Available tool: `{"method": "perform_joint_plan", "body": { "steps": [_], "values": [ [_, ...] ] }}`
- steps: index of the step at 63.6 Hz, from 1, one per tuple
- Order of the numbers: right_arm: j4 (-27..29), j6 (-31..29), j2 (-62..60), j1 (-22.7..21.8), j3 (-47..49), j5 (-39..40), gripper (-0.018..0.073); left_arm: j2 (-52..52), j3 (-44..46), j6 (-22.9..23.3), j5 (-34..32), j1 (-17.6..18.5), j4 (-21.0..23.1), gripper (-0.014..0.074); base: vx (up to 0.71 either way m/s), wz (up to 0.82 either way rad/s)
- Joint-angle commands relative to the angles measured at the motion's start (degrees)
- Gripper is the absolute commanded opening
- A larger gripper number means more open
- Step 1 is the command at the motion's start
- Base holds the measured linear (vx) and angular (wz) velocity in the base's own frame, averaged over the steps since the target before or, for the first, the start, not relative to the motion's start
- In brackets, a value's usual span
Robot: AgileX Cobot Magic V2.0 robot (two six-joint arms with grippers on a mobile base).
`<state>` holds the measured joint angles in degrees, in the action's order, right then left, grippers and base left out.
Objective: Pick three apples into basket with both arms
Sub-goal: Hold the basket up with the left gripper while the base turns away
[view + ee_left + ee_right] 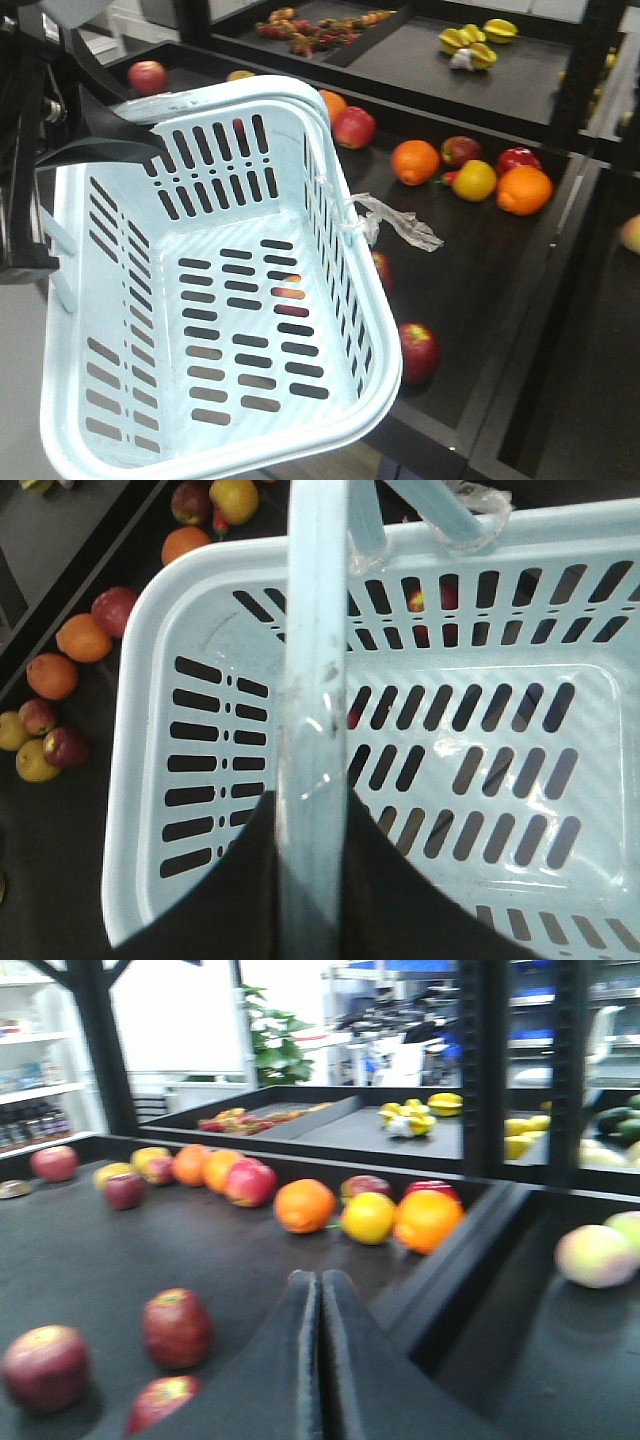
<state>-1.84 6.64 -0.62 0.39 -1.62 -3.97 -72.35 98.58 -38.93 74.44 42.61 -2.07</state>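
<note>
Three candidates lie on the black tray [120, 1250], just left of the right gripper [319, 1282] in its wrist view: a left apple [45, 1365], a middle apple [177, 1325] and a near apple [160, 1400]. The last is blurred and cut by the frame edge, so we call it an apple with some reserve. That gripper has its two fingers pressed together with nothing between them, and it points toward the far row of oranges [303, 1205], not at any apple. The basket [150, 300] hangs tilted above the near left part of the tray, its slotted floor bare of fruit. The left gripper [310, 802] has its black fingers on either side of the basket's handle [315, 630] and, as far as we can judge, is closed round it and carries the load. We judge the task to be at its first pick, with no apple taken yet. Next we need the right fingers to spread, swing left and down over the middle apple, the one most fully in view, and close on it, while the left arm holds the basket within reach.
</note>
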Motion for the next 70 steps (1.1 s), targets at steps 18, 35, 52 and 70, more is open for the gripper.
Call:
{"method": "perform_joint_plan", "body": {
  "steps": [18, 35, 52, 70],
  "values": [
    [-0.6, 0.1, -0.6, -0.4, -0.8, 4.3, -0.0009, 1.4, 1.9, 0.7, -2.8, 0.2, 0.1, -0.0006, -0.09, 0.48],
    [-0.6, 0.1, -0.6, -0.4, -0.8, 4.3, -0.0009, 1.4, 1.9, 0.7, -2.8, 0.2, 0.1, -0.0006, -0.06, 0.53],
    [-0.6, 0.1, -0.6, -0.4, -0.8, 4.3, -0.0009, 1.4, 1.9, 0.7, -2.8, 0.2, 0.1, -0.0007, -0.04, 0.45],
    [-0.6, 0.1, -0.6, -0.4, -0.8, 4.3, -0.0009, 1.4, 1.9, 0.7, -2.8, 0.2, 0.1, -0.0007, -0.03, 0.32]
  ]
}}
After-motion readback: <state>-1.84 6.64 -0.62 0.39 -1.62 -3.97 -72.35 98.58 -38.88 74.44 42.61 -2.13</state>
